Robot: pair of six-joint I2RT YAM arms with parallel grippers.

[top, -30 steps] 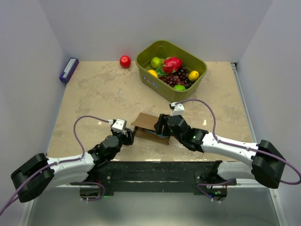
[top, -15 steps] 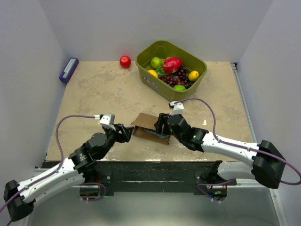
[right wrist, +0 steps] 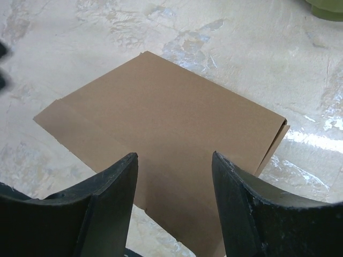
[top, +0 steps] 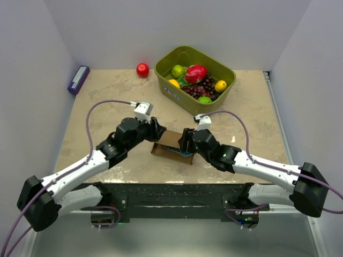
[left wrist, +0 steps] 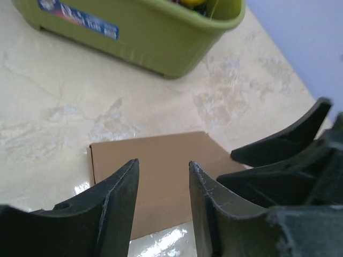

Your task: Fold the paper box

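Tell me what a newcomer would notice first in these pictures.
The left tool and right tool, both open, meet over the brown paper box at the near middle of the table. Behind it, the green basket of bright fruit and a lone red apple beside it draw the eye.

Lab cell (bare white walls (top: 177, 27))

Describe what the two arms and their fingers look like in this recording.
Both the left arm and the right arm have white link segments joined by bulky black joints. A thin purple cable loops from each wrist back along the arm. The fingers are matte black, curved and tapering, with no visible markings.
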